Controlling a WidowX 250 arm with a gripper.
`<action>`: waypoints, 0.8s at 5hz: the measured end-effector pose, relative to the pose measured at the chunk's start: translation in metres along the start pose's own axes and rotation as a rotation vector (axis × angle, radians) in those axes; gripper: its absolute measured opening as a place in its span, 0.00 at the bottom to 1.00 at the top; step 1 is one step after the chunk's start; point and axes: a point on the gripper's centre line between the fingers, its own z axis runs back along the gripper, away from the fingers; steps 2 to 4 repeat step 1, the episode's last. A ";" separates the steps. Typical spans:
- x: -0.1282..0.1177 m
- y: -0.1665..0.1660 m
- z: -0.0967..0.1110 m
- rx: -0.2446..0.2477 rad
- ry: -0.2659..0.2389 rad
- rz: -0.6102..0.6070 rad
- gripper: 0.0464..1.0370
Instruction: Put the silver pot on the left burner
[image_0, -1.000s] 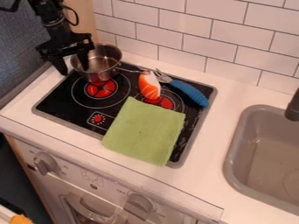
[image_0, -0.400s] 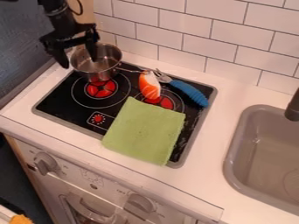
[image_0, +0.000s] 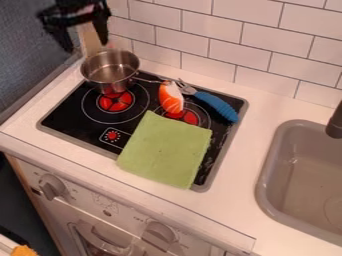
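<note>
And the gripper (image_0: 85, 42) is hanging above the silver pot (image_0: 110, 74), fingers standing wide apart! The pot is sitting partly over the left burner (image_0: 115, 103).

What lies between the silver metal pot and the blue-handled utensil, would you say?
In the camera view, an orange-and-white oblong toy and the pot's handle.

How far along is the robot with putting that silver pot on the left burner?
Mostly there, it seems. The silver pot is upright at the stove's back left, overlapping the rear of the left burner. Nothing is in hand: the gripper hangs open above the pot, apart from it. The burner's red centre shows in front, so what may be left is nudging the pot forward to centre it.
</note>
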 end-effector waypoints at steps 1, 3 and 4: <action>0.001 -0.003 0.003 0.001 -0.008 -0.010 0.96; 0.001 -0.003 0.003 0.001 -0.008 -0.010 0.96; 0.001 -0.003 0.003 0.001 -0.008 -0.010 0.96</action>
